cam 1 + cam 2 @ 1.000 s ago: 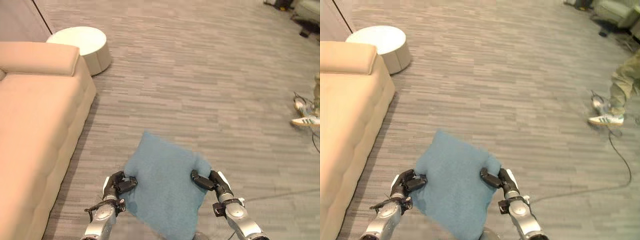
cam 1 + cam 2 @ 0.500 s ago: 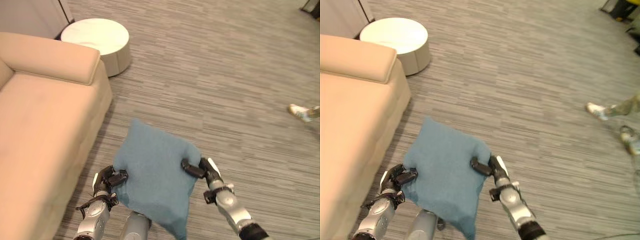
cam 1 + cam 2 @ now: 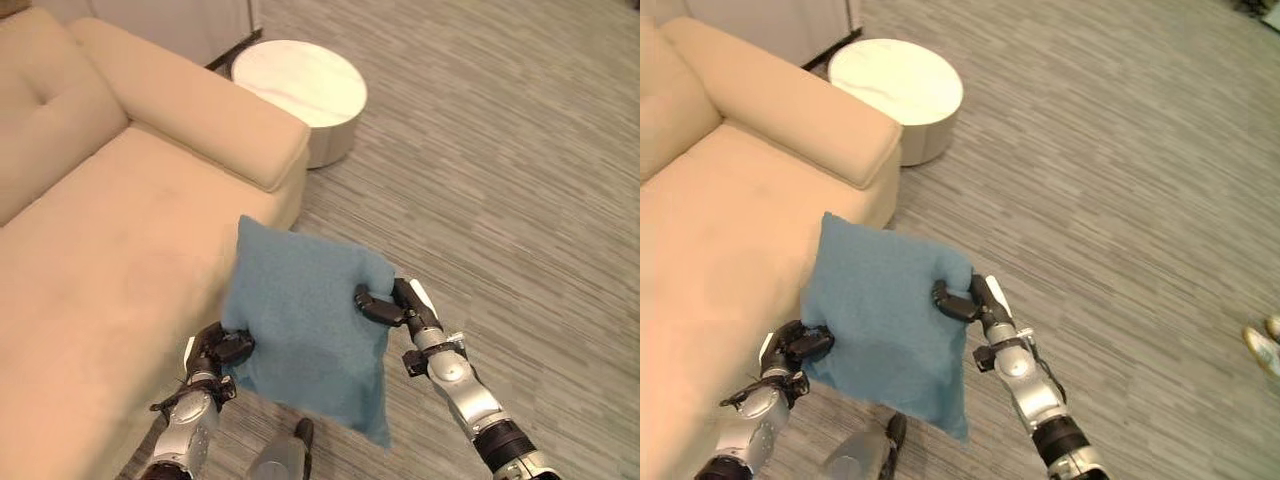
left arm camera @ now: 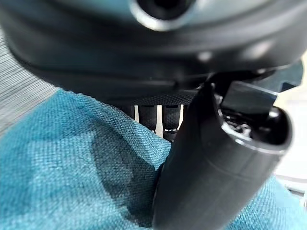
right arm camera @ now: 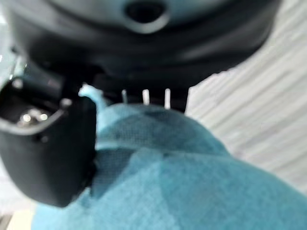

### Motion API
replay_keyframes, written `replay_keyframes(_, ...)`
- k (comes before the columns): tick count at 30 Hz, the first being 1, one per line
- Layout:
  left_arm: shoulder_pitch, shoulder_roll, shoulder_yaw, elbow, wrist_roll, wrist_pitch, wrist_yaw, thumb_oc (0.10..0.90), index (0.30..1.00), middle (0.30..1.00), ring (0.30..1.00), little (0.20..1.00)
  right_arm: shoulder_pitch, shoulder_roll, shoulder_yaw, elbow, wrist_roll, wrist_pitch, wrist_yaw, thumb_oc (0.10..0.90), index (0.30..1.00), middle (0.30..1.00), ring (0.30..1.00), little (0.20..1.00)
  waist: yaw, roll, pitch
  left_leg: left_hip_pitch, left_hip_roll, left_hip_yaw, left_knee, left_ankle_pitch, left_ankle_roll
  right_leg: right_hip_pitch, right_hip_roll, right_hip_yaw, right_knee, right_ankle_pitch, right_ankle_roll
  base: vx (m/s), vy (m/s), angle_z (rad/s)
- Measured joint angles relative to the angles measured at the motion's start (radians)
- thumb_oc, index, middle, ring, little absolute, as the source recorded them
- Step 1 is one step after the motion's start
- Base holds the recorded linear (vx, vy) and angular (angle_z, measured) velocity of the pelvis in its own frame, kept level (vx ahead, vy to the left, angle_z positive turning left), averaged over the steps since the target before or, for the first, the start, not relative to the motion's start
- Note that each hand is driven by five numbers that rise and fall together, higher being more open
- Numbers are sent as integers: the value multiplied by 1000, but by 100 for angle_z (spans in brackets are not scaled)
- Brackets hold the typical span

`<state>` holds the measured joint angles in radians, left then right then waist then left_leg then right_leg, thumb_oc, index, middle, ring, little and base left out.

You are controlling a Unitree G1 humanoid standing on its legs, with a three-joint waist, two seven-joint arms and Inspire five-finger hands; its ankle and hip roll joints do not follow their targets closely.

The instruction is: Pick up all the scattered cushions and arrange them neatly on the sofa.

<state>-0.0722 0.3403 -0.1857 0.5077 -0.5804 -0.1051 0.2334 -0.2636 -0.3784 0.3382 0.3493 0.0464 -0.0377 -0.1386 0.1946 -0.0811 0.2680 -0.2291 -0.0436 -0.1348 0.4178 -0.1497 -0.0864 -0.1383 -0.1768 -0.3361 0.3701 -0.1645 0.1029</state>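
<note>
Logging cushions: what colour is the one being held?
Blue cushion, clearest in the left eye view.

1. Sofa (image 3: 90, 260) on the robot's left, armrest (image 3: 190, 100) at its far end.
2. Round table (image 3: 300, 85) on the floor just past the armrest.
3. Cushion (image 3: 305, 325) held between left hand (image 3: 222, 350) and right hand (image 3: 385, 305), beside the sofa's front edge, above the floor.
</note>
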Motion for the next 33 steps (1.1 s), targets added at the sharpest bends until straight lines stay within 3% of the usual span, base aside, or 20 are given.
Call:
replay_keyframes(1,12,-17,3,3,-2,0,2,400,300,300,300,300,3,-15,3,-9,-4,-6,1,400,300,300,300,300,17,37,-15,43,0,-61,-47,-52,152,-19,17,18,-56,6,11,224,-66,66)
replay_keyframes(3,15,-14,6,11,-5,2,8,400,300,300,300,300,-5,10,4,-11,-7,-4,0,400,300,300,300,300,3,40,-16,76,-4,-107,-95,-25,137,-50,29,36,-181,58,7,327,-109,74)
replay_keyframes(5,20,-47,1,32,-5,2,9,400,300,300,300,300,3,-6,5,-10,-27,-4,1,400,300,300,300,300,-6,93,1,179,-5,-211,-201,-13,141,-77,75,79,-303,149,-7,339,-144,126)
replay_keyframes(7,27,-62,-9,46,-5,3,17,400,300,300,300,300,22,-13,7,-10,-41,-2,0,400,300,300,300,300,-53,130,2,241,9,-257,-241,-10,143,-101,119,173,-393,275,-71,247,-163,130)
replay_keyframes(9,27,-69,-13,74,-5,3,17,400,300,300,300,300,46,-13,8,-8,-44,1,0,400,300,300,300,300,-74,132,-1,315,13,-298,-264,-25,119,-117,141,262,-470,389,-96,348,-302,108)
replay_keyframes(10,31,-69,-23,75,-4,3,17,400,300,300,300,300,60,-14,7,-8,-45,1,-3,400,300,300,300,300,-82,122,-5,337,7,-283,-262,-37,98,-120,135,257,-469,436,-134,383,-373,148)
replay_keyframes(11,47,-62,-49,76,-3,3,17,400,300,300,300,300,101,-14,4,-4,-45,4,-15,400,300,300,300,300,-102,87,-25,403,-8,-287,-275,-72,41,-86,101,228,-431,512,-194,298,-287,101)
replay_keyframes(12,64,-87,-42,80,-1,1,17,400,300,300,300,300,108,-21,5,9,-49,8,-18,400,300,300,300,300,-76,101,-51,410,1,-260,-235,-104,6,-52,111,207,-419,412,-130,204,-195,66)
replay_keyframes(14,63,-99,-57,43,-1,2,16,400,300,300,300,300,73,-32,-24,13,-66,9,-22,400,300,300,300,300,-69,91,-54,343,11,-255,-187,-150,16,-49,119,206,-426,397,-151,276,-321,18)
replay_keyframes(16,62,-110,-79,10,-4,2,16,400,300,300,300,300,31,-60,-38,40,-69,13,-23,400,300,300,300,300,-77,103,-61,349,68,-241,-321,-139,-3,-31,158,191,-423,375,-164,248,-319,14)
replay_keyframes(17,61,-121,-81,-10,-8,2,15,400,300,300,300,300,14,-79,-44,40,-69,14,-26,400,300,300,300,300,-72,103,-62,363,106,-226,-342,-73,-25,-2,194,178,-425,347,-160,214,-285,-8)
replay_keyframes(21,61,-122,-86,-5,-48,2,15,400,300,300,300,300,15,-69,-32,36,-64,14,-46,400,300,300,300,300,-86,23,-89,302,84,-138,-123,-78,-57,88,190,96,-461,308,-149,127,-247,16)
replay_keyframes(22,56,-118,-82,-3,-48,2,16,400,300,300,300,300,17,-73,-31,29,-63,14,-54,400,300,300,300,300,-95,7,-91,225,78,-49,5,-77,-87,113,165,77,-460,288,-160,85,-178,71)
replay_keyframes(24,47,-121,-88,-22,-48,1,16,400,300,300,300,300,10,-80,-51,28,-62,15,-66,400,300,300,300,300,-96,-6,-91,145,101,52,23,-109,-56,130,136,46,-460,266,-164,97,-107,104)
replay_keyframes(26,19,-122,-83,-23,-48,2,17,400,300,300,300,300,-9,-86,-55,21,-63,15,-72,400,300,300,300,300,-110,-8,-89,59,187,273,-56,-90,-24,139,113,-36,-461,246,-156,223,-17,114)
replay_keyframes(28,8,-117,-78,-19,-47,4,18,400,300,300,300,300,-21,-83,-53,22,-68,19,-76,400,300,300,300,300,-102,-9,-85,26,158,303,-172,-51,7,168,77,-85,-461,216,-116,151,15,91)
replay_keyframes(29,8,-133,-77,-14,-47,4,22,400,300,300,300,300,-22,-96,-51,21,-73,19,-76,400,300,300,300,300,-112,15,-96,20,132,278,-268,56,56,186,68,-125,-461,216,-84,181,-10,62)
replay_keyframes(30,18,-131,-76,-16,-47,3,23,400,300,300,300,300,-26,-87,-45,25,-79,20,-77,400,300,300,300,300,-84,35,-104,26,125,280,-296,152,62,198,70,-125,-461,210,-72,285,41,54)
replay_keyframes(31,13,-115,-74,-15,-47,2,26,400,300,300,300,300,-42,-70,-29,31,-84,20,-88,400,300,300,300,300,-74,22,-110,46,95,282,-334,178,58,211,50,-135,-463,198,-47,314,76,47)
replay_keyframes(33,-29,-92,-54,-14,-47,3,47,400,300,300,300,300,-98,-80,14,42,-84,22,-103,400,300,300,300,300,-68,15,-106,-25,85,317,-248,169,39,216,43,-198,-462,202,-46,299,132,76)
